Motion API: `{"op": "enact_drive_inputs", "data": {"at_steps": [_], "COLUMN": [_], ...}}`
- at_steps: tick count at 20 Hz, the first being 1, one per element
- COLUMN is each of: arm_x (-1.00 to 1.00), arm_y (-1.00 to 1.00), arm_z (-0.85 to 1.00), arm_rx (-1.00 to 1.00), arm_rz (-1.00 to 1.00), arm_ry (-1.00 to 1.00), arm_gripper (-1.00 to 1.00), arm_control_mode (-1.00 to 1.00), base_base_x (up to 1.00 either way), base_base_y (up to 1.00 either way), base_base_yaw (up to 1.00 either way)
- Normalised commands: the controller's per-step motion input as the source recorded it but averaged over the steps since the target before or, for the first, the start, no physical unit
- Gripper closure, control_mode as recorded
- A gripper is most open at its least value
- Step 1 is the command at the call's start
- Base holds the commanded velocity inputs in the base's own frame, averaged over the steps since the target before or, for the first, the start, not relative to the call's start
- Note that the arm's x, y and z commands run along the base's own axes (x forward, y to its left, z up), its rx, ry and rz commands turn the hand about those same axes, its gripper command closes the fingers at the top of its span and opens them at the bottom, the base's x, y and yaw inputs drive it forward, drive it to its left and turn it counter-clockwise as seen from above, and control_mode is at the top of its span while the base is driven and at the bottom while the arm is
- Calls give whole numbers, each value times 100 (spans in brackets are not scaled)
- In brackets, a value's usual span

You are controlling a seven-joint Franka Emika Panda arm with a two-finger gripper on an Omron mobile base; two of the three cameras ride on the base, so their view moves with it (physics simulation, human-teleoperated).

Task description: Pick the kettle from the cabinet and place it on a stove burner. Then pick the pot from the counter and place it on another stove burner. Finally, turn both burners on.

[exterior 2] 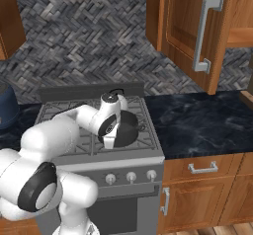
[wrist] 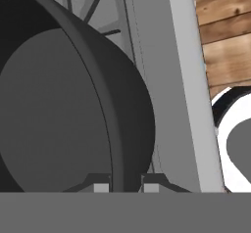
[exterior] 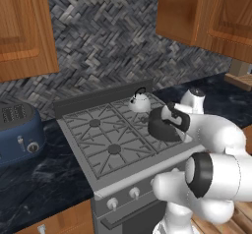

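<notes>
From the left base view I've got the kettle (exterior: 140,102) already parked on a back burner, and the pot (exterior: 162,125) sits tilted over the front right of the range (exterior: 106,139), hanging off the gripper (exterior: 176,120) by its rim. If I let go while it's leaning like that, I reckon it drops crooked on the grate and slides off centre. In the right base view the pot (exterior 2: 126,129) is partly behind the hand, near the front edge of the range (exterior 2: 148,147), so overshooting toward the floor is my worry. Hand view shows the fingertips (wrist: 101,187) pinching the pot (wrist: 54,114) wall, one inside and one outside; a thin grip like that could slip if I swing fast
</notes>
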Motion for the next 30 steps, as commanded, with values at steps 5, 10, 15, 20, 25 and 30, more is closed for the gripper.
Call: {"op": "enact_drive_inputs", "data": {"at_steps": [5, 10, 15, 20, 25, 30], "arm_x": [23, 26, 18, 0, -1, -2], "arm_y": [0, 0, 0, 0, -1, -1], "arm_z": [-30, -28, -17, 0, 0, 7], "arm_rx": [0, 0, 0, 0, 0, 0], "arm_rz": [0, 0, 0, 0, 0, 0], "arm_ry": [0, 0, 0, -2, -9, -12], "arm_gripper": [100, 100, 100, -100, -100, -100], "arm_control_mode": [-100, -100, -100, -100, -100, -100], "base_base_x": [0, 0, 0, 0, 0, 0], "base_base_y": [0, 0, 0, 0, 0, 0], "base_base_yaw": [0, 0, 0, 0, 0, 0]}}
